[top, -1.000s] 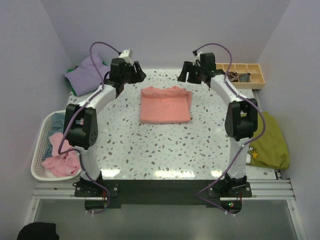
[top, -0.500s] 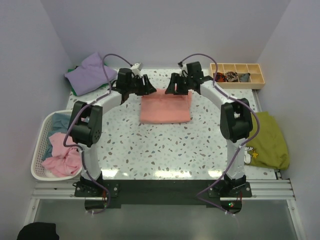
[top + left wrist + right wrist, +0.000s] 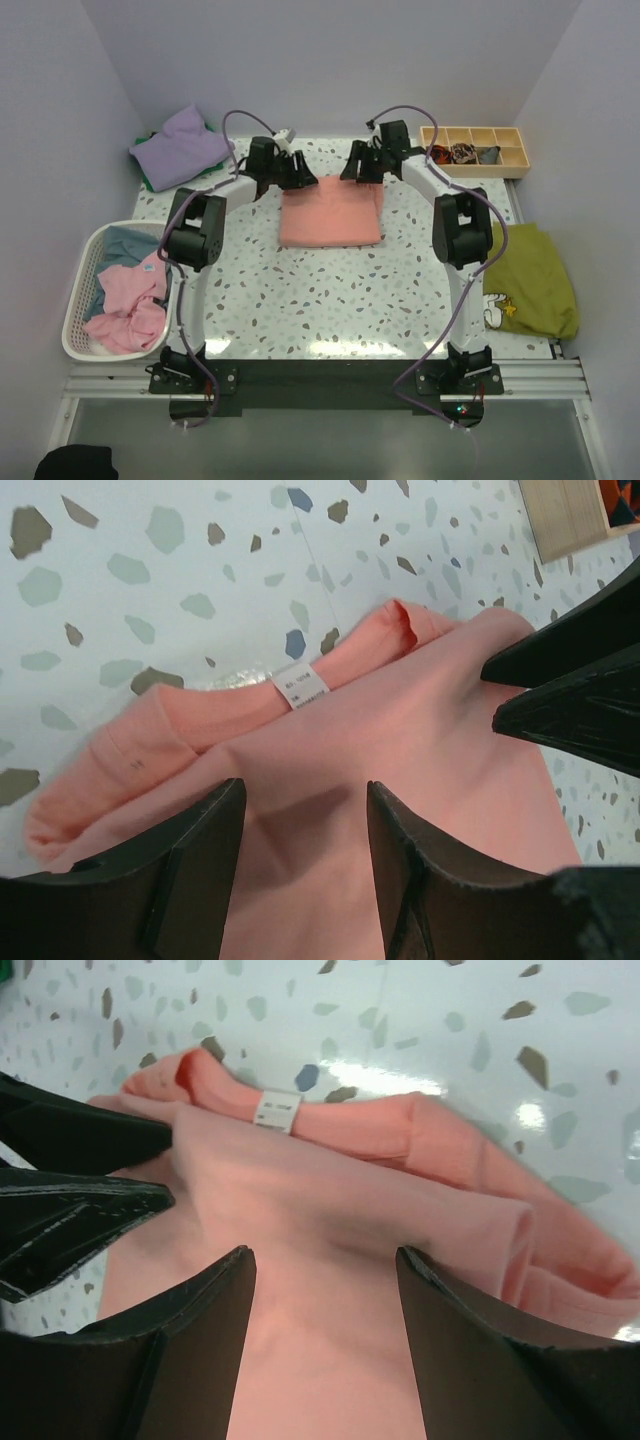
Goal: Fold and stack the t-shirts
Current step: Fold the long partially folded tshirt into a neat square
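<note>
A salmon-pink t-shirt (image 3: 330,212) lies folded into a rectangle at the middle of the table. Both grippers are down at its far edge, facing each other. My left gripper (image 3: 300,176) (image 3: 303,800) is open, its fingertips set on the pink fabric with a low ridge of cloth between them. My right gripper (image 3: 361,168) (image 3: 325,1260) is open too, straddling the top layer the same way. The shirt's white label (image 3: 301,685) (image 3: 277,1110) shows at the rolled far hem. Each wrist view catches the other gripper's black fingers (image 3: 570,680) (image 3: 80,1180).
A lavender t-shirt (image 3: 180,148) lies over a green one at the back left. A white basket (image 3: 72,320) off the left edge holds pink (image 3: 130,305) and light blue t-shirts. A wooden compartment tray (image 3: 475,150) sits at the back right. An olive cloth (image 3: 535,280) lies right of the table.
Both arms swung inward from the back corners and came down onto the far edge of the salmon shirt. Their jaws narrowed a little.
</note>
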Tool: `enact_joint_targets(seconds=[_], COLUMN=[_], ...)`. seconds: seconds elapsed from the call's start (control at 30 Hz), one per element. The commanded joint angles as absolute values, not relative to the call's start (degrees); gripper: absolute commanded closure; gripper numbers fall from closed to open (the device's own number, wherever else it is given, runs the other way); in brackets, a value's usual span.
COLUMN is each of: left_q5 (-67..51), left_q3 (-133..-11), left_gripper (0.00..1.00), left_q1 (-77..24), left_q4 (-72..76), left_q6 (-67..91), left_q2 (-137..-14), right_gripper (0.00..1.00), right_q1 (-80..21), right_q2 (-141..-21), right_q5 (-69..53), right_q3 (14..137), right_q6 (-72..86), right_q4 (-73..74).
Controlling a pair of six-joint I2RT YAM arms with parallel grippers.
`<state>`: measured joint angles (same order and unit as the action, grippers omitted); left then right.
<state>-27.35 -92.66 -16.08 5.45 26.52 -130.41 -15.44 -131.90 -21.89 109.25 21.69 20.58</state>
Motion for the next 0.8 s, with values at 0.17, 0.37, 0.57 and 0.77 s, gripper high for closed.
enact_joint_targets(seconds=[0.17,0.37,0.57,0.77], left_q5=[-23.91,-20.58,-17.06,-19.76], left_q3=[-109.32,-109.72,-94.51,-85.28], left_gripper=[0.41,0.42,0.41,0.41], left_q1=[-14.85,-14.33,-13.97,-13.98], left_q4=[6.33,5.97,13.44,13.88], left_q6=[19.69,18.46,18.46,22.14], left_q2=[-138.51,-139.67,-122.98,-112.51], right_gripper=[0.37,0.36,0.35,0.34], right_q1=[-12.04,-11.08,-11.07,-11.42], right_q2=[-135.96,-138.34,-131.06,-126.4], right_q5=[-15.9,-15.29,-15.29,-21.44], right_q3=[118.72,121.03,116.03,112.69], right_q6=[18.63,18.02,16.96,18.89], right_q4=[20.64,21.54,18.99,20.13])
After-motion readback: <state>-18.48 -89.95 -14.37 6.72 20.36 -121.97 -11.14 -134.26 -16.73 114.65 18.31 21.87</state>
